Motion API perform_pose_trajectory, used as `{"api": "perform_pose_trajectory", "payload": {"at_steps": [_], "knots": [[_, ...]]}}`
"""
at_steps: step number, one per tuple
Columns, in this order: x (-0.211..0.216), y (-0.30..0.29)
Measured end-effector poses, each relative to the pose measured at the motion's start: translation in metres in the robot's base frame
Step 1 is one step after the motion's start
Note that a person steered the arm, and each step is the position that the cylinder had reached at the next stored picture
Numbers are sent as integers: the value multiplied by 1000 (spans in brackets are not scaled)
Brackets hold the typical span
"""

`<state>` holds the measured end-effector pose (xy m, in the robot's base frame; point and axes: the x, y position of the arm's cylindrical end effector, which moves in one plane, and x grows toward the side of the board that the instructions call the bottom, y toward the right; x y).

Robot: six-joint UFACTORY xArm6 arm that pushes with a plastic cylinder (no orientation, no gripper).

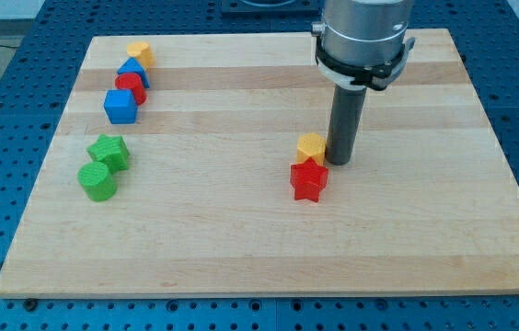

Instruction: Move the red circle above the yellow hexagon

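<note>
**Clerk:** Item one, the working end?

**Onlooker:** A dark rod under a grey collar. There are no jaws on it, so as a hand it neither opens nor closes, and it holds nothing. The tip (340, 163) is down on the table (241, 239), right of centre.

**Clerk:** Nearest pieces?

**Onlooker:** One yellow hexagon (311, 147), just to the view's left of the tip, touching the rod or very nearly; I cannot tell which. One red star (308, 180), directly below the hexagon toward the view's bottom, and the two look to be in contact. The tip stands just up and right of the star.

**Clerk:** The red circle?

**Onlooker:** The red circle (130, 87) is well apart from the tip, in a column near the table's upper left corner. It is packed between a blue triangle (133, 70) above it and a blue cube (121, 106) below it.

**Clerk:** Rest of that column?

**Onlooker:** A second yellow block (139, 51) sits at the top, shape not clear. Lower down, apart from the cube, are a green star (109, 152) and a green circle (98, 180), the star above the circle and touching it.

**Clerk:** Support?

**Onlooker:** A pale wooden table, lying on a blue perforated base (2, 110).
</note>
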<state>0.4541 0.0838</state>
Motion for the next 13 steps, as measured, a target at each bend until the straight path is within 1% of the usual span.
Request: {"api": "perform_pose_trajectory", "payload": {"at_steps": [1,2,3,4,5,6,7,8,9,10,11,12,13], "knots": [[0,-8],[-15,14],[-65,26],[-113,23],[-168,-3],[-197,-82],[-224,-181],[-256,-267],[-259,-336],[-226,-374],[-198,-368],[-174,-346],[-138,-327]]}}
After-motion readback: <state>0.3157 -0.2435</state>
